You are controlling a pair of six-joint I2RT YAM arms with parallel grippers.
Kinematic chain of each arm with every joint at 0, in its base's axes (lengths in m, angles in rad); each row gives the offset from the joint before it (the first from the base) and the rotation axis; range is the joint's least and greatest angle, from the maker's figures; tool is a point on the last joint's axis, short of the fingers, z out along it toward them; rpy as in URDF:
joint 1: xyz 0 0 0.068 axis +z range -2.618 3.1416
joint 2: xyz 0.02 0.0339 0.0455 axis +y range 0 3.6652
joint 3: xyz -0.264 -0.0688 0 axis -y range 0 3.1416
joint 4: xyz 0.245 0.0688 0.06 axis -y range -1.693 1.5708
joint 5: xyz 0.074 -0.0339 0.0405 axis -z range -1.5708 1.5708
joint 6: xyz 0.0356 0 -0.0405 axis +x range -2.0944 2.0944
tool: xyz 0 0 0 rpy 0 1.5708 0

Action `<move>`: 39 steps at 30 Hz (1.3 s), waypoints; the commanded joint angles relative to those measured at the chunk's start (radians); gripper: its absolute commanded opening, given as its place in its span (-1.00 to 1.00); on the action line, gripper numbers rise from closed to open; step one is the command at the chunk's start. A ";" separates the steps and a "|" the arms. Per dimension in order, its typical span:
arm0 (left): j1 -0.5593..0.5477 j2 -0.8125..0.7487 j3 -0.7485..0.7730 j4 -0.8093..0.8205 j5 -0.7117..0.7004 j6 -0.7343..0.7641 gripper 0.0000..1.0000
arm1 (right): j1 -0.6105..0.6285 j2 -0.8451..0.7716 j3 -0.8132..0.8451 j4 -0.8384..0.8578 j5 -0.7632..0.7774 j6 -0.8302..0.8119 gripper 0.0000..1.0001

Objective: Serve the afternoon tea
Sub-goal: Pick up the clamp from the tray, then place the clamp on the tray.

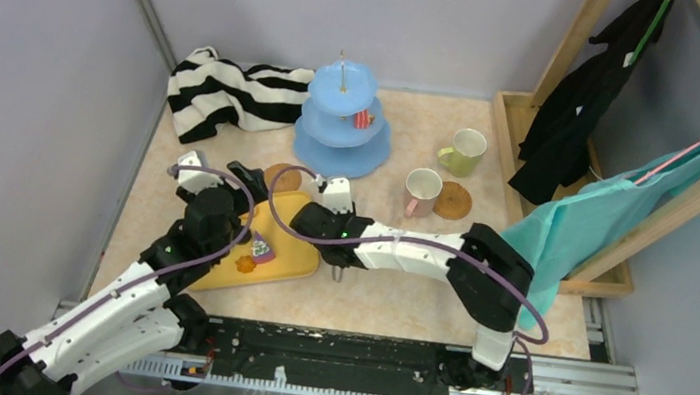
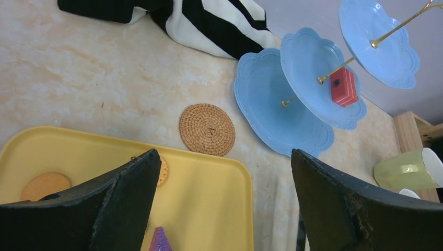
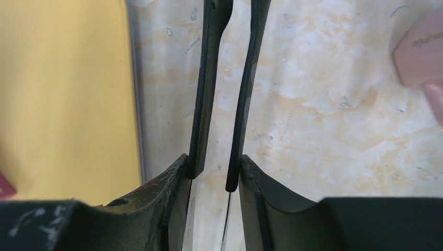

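Observation:
The light-blue three-tier stand (image 1: 343,121) (image 2: 277,104) stands at the back with a red cake slice (image 1: 366,119) (image 2: 343,86) on its middle tier. A yellow tray (image 1: 283,260) (image 2: 209,198) holds an orange cookie (image 1: 244,264) (image 2: 46,185) and a purple slice (image 1: 262,247) (image 2: 159,240). My left gripper (image 1: 216,173) (image 2: 224,154) hangs open over the tray's far end. My right gripper (image 1: 308,221) (image 3: 213,162) is shut on black-armed tongs (image 3: 203,83) beside the tray; their tips are out of view. One cork coaster (image 1: 281,176) (image 2: 207,129) lies by the tray. The pink cup (image 1: 420,191) (image 3: 420,57) touches another coaster (image 1: 453,200). The yellow-green cup (image 1: 462,151) (image 2: 402,170) stands behind.
A black-and-white striped cloth (image 1: 228,92) lies at the back left. A wooden rack on the right carries a black garment (image 1: 580,95) and a teal cloth (image 1: 605,219). Grey walls close in the left and the back.

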 commanded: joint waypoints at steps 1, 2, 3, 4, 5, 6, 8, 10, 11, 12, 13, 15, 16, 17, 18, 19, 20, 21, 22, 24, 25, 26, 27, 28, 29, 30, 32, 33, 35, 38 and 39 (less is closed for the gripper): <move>0.004 -0.037 0.050 -0.033 -0.046 0.016 0.98 | 0.019 -0.164 -0.051 0.043 0.006 -0.084 -0.24; 0.004 -0.043 0.058 -0.039 -0.051 0.020 0.98 | 0.022 -0.186 -0.065 0.044 -0.001 -0.095 -0.23; 0.004 -0.046 0.065 -0.043 -0.055 0.024 0.98 | 0.028 -0.212 -0.078 0.050 -0.012 -0.111 -0.20; 0.004 -0.051 0.072 -0.049 -0.058 0.027 0.98 | 0.034 -0.244 -0.091 0.056 -0.028 -0.132 -0.18; 0.004 -0.055 0.079 -0.054 -0.062 0.031 0.98 | 0.039 -0.261 -0.102 0.063 -0.051 -0.154 -0.15; 0.004 -0.061 0.085 -0.057 -0.065 0.036 0.98 | 0.042 -0.276 -0.111 0.066 -0.079 -0.165 -0.11; 0.004 -0.070 0.095 -0.059 -0.068 0.044 0.98 | 0.052 -0.302 -0.136 0.095 -0.159 -0.211 -0.05; 0.004 -0.079 0.105 -0.062 -0.073 0.055 0.98 | 0.063 -0.320 -0.154 0.109 -0.228 -0.234 -0.02; 0.004 -0.081 0.108 -0.063 -0.073 0.059 0.98 | 0.071 -0.323 -0.160 0.111 -0.253 -0.242 0.00; 0.004 -0.082 0.112 -0.064 -0.078 0.063 0.98 | 0.080 -0.325 -0.162 0.112 -0.273 -0.247 0.01; 0.004 -0.084 0.116 -0.066 -0.080 0.065 0.98 | 0.089 -0.324 -0.163 0.110 -0.284 -0.248 0.01; 0.004 -0.084 0.123 -0.068 -0.080 0.070 0.98 | 0.102 -0.323 -0.161 0.101 -0.310 -0.249 0.01; 0.004 -0.086 0.126 -0.068 -0.081 0.073 0.98 | 0.106 -0.324 -0.162 0.098 -0.326 -0.248 0.01; 0.005 -0.086 0.129 -0.068 -0.083 0.076 0.98 | 0.108 -0.324 -0.165 0.097 -0.346 -0.246 0.01; 0.004 -0.087 0.133 -0.066 -0.083 0.079 0.98 | 0.109 -0.324 -0.168 0.098 -0.358 -0.243 0.01; 0.005 -0.086 0.135 -0.066 -0.083 0.081 0.98 | 0.109 -0.324 -0.172 0.102 -0.371 -0.240 0.00; 0.004 -0.086 0.137 -0.064 -0.083 0.083 0.98 | 0.110 -0.322 -0.173 0.105 -0.380 -0.240 0.00; 0.005 -0.086 0.138 -0.062 -0.082 0.084 0.98 | 0.109 -0.321 -0.175 0.108 -0.388 -0.241 -0.01; 0.004 -0.085 0.139 -0.062 -0.082 0.086 0.98 | 0.109 -0.317 -0.176 0.112 -0.397 -0.242 -0.01; 0.005 -0.086 0.142 -0.062 -0.081 0.088 0.98 | 0.109 -0.312 -0.179 0.127 -0.421 -0.246 -0.02; 0.005 -0.088 0.143 -0.062 -0.082 0.089 0.98 | 0.109 -0.310 -0.182 0.138 -0.437 -0.248 -0.02; 0.005 -0.090 0.143 -0.062 -0.084 0.090 0.99 | 0.109 -0.304 -0.182 0.149 -0.448 -0.250 -0.03; 0.004 -0.091 0.143 -0.062 -0.085 0.090 0.98 | 0.110 -0.295 -0.181 0.159 -0.460 -0.252 -0.03; 0.004 -0.092 0.141 -0.062 -0.087 0.090 0.98 | 0.111 -0.287 -0.179 0.171 -0.464 -0.256 -0.03; 0.005 -0.093 0.140 -0.062 -0.089 0.089 0.98 | 0.113 -0.277 -0.176 0.184 -0.468 -0.259 -0.03; 0.005 -0.093 0.138 -0.063 -0.090 0.089 0.98 | 0.114 -0.267 -0.171 0.195 -0.469 -0.264 -0.03; 0.005 -0.097 0.137 -0.065 -0.096 0.085 0.98 | 0.115 -0.242 -0.151 0.210 -0.454 -0.274 -0.03; 0.005 -0.099 0.135 -0.066 -0.098 0.084 0.98 | 0.115 -0.226 -0.137 0.212 -0.443 -0.282 -0.03; 0.004 -0.104 0.135 -0.065 -0.100 0.085 0.98 | 0.116 -0.179 -0.102 0.214 -0.423 -0.300 -0.03; 0.004 -0.107 0.136 -0.068 -0.104 0.090 0.98 | 0.114 -0.104 -0.021 0.199 -0.387 -0.331 -0.04; 0.004 -0.109 0.139 -0.070 -0.107 0.091 0.98 | 0.114 -0.083 0.003 0.188 -0.376 -0.339 -0.05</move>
